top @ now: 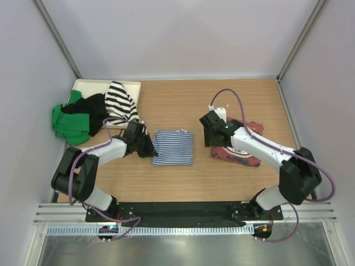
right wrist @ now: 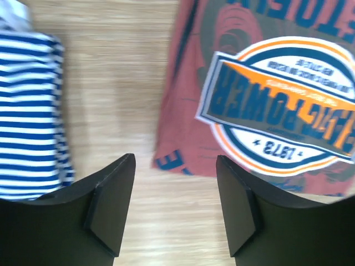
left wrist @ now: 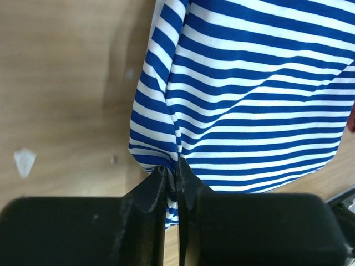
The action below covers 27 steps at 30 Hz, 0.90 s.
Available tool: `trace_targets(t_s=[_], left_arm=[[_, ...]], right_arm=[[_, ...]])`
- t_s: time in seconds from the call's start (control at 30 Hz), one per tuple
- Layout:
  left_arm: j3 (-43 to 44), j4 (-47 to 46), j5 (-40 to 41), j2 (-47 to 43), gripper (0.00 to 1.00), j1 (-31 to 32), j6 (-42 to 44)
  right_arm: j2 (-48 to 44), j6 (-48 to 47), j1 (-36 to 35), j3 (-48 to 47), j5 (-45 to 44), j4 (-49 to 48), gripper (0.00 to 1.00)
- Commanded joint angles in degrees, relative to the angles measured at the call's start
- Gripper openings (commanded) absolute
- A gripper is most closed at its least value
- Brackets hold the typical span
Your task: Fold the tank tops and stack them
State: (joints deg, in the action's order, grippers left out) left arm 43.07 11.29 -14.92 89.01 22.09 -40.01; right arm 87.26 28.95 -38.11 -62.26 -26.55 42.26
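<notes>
A folded navy-and-white striped tank top [top: 173, 147] lies at the table's middle. My left gripper [top: 148, 147] is at its left edge, shut on a pinch of the striped cloth [left wrist: 173, 166]. A folded brick-red tank top with a round printed logo [top: 239, 152] lies to the right, partly under my right arm. My right gripper [top: 213, 136] is open and empty, above the table between the two tops, near the red top's left edge [right wrist: 177, 133]. The striped top also shows at the left of the right wrist view [right wrist: 30, 111].
A cream tray [top: 83, 87] at the back left holds a pile of tops: green [top: 69, 123], black [top: 89, 110] and wide black-and-white striped [top: 120, 101]. A small white scrap [left wrist: 24, 162] lies on the wood left of the striped top. Grey walls enclose the table.
</notes>
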Motion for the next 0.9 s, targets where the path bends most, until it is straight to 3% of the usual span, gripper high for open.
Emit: trace_targets(t_s=[0.0,0.07,0.2,0.4,0.5,0.67,0.87], left_arm=[[-5.9,-5.3,0.9,-7.4,0.08,0.1,-2.8],[-9.0,-6.0,0.8,-10.1,0.15,0.1,-3.5],[-11.1,-2.9,4.2,-16.8,0.55,0.0,-3.3],[-8.0,2.0,7.6,-18.4,0.75,-0.2,-1.0],[-6.7,3.7,11.0,-17.6,0.84,-0.9,-0.2],[-3.9,1.9,11.5,-10.7,0.87,-2.4,-0.4],[-0.4,-2.0,7.6,-1.1,0.71,-2.5,-1.1]], right_arm=[[-7.4,1.1,0.4,2.7,12.1,-6.4,0.67],[-9.5,1.8,0.5,6.3,18.7,-14.3,0.68],[-6.8,3.0,0.5,8.8,29.9,-22.7,0.72],[-0.6,7.3,0.4,11.1,33.8,-31.9,0.83],[1.9,9.2,0.4,11.4,32.3,-33.8,0.84],[5.8,11.7,0.6,12.0,30.7,-36.8,0.81],[11.1,14.8,0.7,13.1,31.2,-40.8,0.72]])
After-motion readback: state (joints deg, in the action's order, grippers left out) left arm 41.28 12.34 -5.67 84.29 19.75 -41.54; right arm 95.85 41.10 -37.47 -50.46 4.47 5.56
